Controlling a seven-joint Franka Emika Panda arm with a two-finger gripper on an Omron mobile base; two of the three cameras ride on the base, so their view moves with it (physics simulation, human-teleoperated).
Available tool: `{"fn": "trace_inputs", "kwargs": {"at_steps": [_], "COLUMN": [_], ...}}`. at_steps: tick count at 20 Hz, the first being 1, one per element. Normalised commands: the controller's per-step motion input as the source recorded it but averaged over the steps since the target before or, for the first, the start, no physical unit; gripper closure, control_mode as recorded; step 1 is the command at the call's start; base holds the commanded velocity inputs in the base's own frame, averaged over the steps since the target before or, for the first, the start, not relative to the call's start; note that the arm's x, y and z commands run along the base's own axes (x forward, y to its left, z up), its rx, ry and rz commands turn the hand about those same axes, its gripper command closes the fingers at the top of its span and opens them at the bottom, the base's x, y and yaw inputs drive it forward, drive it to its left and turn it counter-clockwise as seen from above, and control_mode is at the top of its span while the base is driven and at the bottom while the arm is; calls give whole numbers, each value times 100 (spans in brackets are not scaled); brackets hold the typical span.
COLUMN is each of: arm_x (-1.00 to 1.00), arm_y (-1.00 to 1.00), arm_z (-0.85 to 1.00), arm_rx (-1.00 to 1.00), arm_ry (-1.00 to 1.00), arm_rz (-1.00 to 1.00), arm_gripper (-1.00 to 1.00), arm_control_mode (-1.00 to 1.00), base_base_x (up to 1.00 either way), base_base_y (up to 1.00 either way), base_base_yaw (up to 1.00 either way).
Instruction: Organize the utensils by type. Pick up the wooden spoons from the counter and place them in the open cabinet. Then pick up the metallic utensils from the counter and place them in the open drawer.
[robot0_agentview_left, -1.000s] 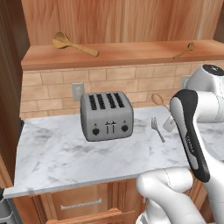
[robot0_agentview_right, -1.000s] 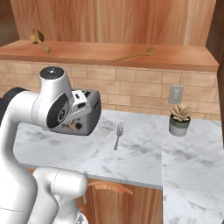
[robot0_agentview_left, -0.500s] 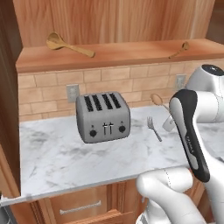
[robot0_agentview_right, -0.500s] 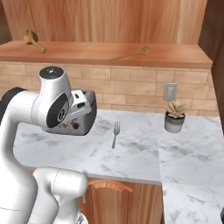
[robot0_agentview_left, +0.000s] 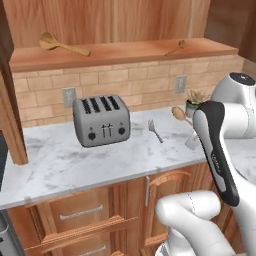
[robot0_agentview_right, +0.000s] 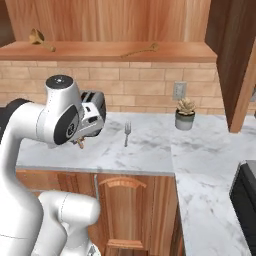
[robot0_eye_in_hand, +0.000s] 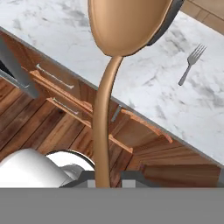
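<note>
Our gripper (robot0_eye_in_hand: 107, 181) holds the small coppery spoon (robot0_eye_in_hand: 114, 61) by the end of its handle, jaws pinching it, with the bowl raised ahead of the hand above the counter (robot0_agentview_left: 60, 165) edge; in the left base view the spoon's bowl (robot0_agentview_left: 178, 113) shows beside the forearm. We judge the main risk to be slippage: the grip sits at the handle's far end, so a quick swing could pivot the spoon or drop it onto the floor before it reaches a drawer below the counter. The raised bowl could also strike the toaster (robot0_agentview_left: 101, 120) or the counter edge as we turn. Counting: two wooden spoons (robot0_agentview_left: 62, 45) lie well apart on the open cabinet (robot0_agentview_left: 125, 52) shelf, the second (robot0_agentview_left: 176, 48) towards its right end; one fork (robot0_agentview_left: 154, 130) lies on the counter right of the toaster; one coppery spoon in hand; one toaster; one potted plant (robot0_agentview_right: 184, 113).
</note>
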Motion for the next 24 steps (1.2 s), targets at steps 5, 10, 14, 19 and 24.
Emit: {"fn": "trace_inputs", "kwargs": {"at_steps": [5,10,14,19,24], "arm_x": [0,0,0,0,0], "arm_y": [0,0,0,0,0], "arm_z": [0,0,0,0,0], "arm_rx": [0,0,0,0,0], "arm_ry": [0,0,0,0,0], "arm_rz": [0,0,0,0,0], "arm_gripper": [100,100,100,100,100], "arm_control_mode": [100,100,100,100,100], "base_base_x": [-80,-79,-78,-75,-81], "base_base_y": [-1,-10,-5,0,0], "base_base_yaw": [-14,-11,-10,-7,-2]}}
